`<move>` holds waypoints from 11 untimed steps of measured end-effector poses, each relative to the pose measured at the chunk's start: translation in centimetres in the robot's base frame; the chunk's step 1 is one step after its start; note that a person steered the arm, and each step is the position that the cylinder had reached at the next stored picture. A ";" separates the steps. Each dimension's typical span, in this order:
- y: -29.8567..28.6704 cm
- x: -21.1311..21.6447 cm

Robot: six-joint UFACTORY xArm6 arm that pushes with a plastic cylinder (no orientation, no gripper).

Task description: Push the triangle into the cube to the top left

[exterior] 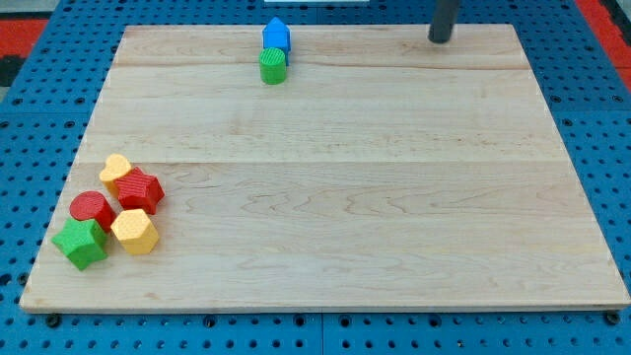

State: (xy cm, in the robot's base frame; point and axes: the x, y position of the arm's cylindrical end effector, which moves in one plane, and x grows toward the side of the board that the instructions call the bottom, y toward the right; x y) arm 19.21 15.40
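Observation:
My tip [439, 39] is at the view's top right, on the wooden board's far edge, well to the right of all blocks. A blue block with a pointed top [277, 35] sits at the view's top, left of centre. A green cylinder-like block [273, 65] touches it just below. No block is near the tip.
A cluster sits at the view's bottom left: a yellow block [115, 171], a red star-like block [140, 189], a red cylinder [92, 208], a yellow hexagonal block [134, 232] and a green star-like block [81, 243]. The wooden board [394, 197] lies on a blue perforated surface.

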 end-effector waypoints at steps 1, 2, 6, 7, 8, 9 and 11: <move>-10.1 0.1; -21.1 4.9; -19.2 2.7; -19.0 0.2; -25.5 0.0; -29.0 0.1; -34.1 5.5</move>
